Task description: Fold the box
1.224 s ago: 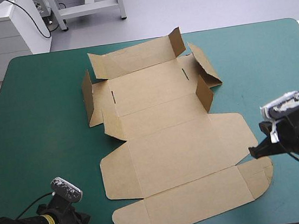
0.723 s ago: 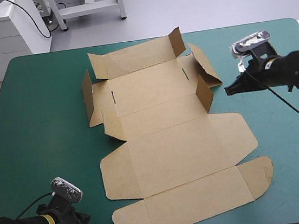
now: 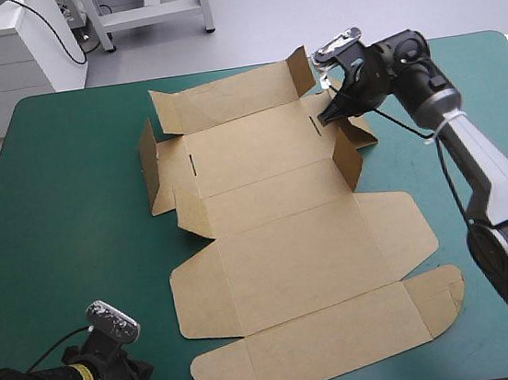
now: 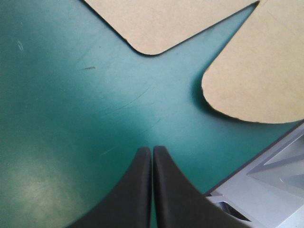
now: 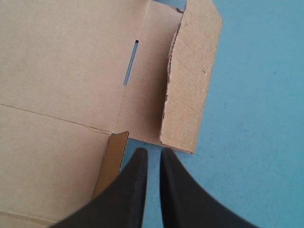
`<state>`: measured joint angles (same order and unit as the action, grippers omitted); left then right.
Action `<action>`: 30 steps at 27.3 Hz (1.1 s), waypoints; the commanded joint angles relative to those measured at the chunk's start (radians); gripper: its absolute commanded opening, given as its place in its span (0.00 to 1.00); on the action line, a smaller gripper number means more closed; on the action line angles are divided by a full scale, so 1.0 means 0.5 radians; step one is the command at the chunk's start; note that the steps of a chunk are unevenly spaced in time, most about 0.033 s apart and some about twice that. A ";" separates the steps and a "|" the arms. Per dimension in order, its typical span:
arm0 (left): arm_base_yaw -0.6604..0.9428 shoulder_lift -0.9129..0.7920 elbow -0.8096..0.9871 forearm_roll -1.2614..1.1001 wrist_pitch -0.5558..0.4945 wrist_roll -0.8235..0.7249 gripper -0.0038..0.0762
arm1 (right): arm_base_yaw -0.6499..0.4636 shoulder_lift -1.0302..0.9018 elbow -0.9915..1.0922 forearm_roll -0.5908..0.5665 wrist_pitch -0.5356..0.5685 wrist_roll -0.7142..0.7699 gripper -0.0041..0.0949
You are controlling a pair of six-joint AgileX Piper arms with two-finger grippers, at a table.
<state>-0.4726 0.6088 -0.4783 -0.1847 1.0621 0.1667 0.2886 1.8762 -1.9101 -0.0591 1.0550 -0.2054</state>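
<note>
Left hand (image 4: 152, 151): fingers pressed together, gripping nothing, low over bare tabletop (image 4: 61, 95), off the near left corner of the box (image 3: 290, 260). A rounded flap (image 4: 256, 80) lies flat just ahead of it, not touched. Judgement: idle, parked clear of the work.

Box: mid-tabletop, mostly a flat sheet. Only the far panels are partly raised.

Right hand (image 5: 153, 153): fingers all but together, nothing between them, poised at the far right end of the box. Just ahead of it the side flap (image 5: 190, 80) stands tilted up. Beside the fingers is a small upright tab (image 5: 110, 161). Judgement: opening tips suit pinching the flap, not nudging it inward toward the slot (image 5: 131, 64). The tab sits near their path and could catch.
</note>
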 commanded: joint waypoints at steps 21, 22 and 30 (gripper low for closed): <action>-0.004 0.000 -0.048 -0.031 -0.059 -0.020 0.04 | 0.153 0.585 -0.672 -0.629 -0.010 0.542 0.66; -0.004 0.000 -0.048 -0.031 -0.059 -0.020 0.04 | 0.153 0.613 -0.693 -0.632 -0.010 0.549 0.66; -0.004 0.000 -0.048 -0.045 -0.059 0.004 0.04 | 0.146 0.742 -0.784 -0.707 0.101 0.652 0.64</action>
<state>-0.4726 0.6088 -0.4783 -0.1847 1.0625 0.1688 0.3644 2.3018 -2.2681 -0.3671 1.1151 0.1113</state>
